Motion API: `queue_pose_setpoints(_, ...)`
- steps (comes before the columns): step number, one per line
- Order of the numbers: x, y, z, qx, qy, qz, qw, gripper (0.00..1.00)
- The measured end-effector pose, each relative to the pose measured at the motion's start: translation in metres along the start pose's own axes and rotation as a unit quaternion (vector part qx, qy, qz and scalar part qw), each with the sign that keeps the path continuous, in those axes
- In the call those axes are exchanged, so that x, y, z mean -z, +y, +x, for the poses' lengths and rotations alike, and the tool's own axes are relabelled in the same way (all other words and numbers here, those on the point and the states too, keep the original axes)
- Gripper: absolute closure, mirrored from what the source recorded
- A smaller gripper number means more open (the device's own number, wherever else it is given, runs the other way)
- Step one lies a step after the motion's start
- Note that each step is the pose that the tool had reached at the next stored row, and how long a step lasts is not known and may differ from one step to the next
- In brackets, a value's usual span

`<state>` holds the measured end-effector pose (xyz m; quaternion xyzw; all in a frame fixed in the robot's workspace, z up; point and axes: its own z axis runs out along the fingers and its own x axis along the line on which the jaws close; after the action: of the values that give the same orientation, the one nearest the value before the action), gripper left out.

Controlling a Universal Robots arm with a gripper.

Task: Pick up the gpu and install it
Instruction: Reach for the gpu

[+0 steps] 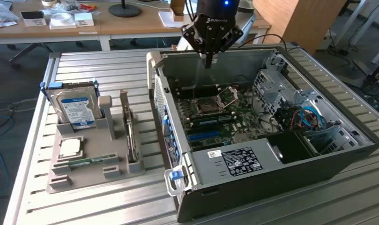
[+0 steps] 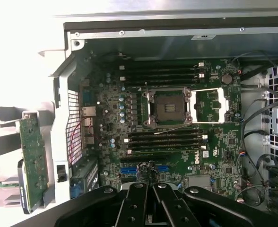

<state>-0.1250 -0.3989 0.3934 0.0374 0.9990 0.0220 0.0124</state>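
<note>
Above open case (image 1: 239,173), tool (image 1: 207,63) closed; gpu (image 1: 131,136) edge-on.

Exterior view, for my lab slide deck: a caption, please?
Shut, empty end effector hovers above the open computer case; the gpu stands in its holder outside.

Case (image 1: 239,164) open, hand (image 1: 207,63) has clear drop to motherboard (image 1: 220,117) mid-frame; cables (image 1: 305,117), drive cage (image 1: 273,79) crowd exterior view's right.

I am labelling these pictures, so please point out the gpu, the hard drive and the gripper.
gpu (image 2: 33,158): wrist view, on its green board face.
hard drive (image 1: 75,108): exterior view, on its blue-white label.
gripper (image 1: 207,64): exterior view, at its shut fingertips.
</note>
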Motion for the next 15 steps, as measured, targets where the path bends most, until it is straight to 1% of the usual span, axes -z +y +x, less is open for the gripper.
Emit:
queue_pose_setpoints(9, 0.0003, -0.0011, 0.015, 0.0, -0.0006, -0.0001, 1.0, 0.89)
queue_pose_setpoints(15, 0.0004, -0.0013, 0.018, 0.0, -0.0006, -0.0001, 1.0, 0.89)
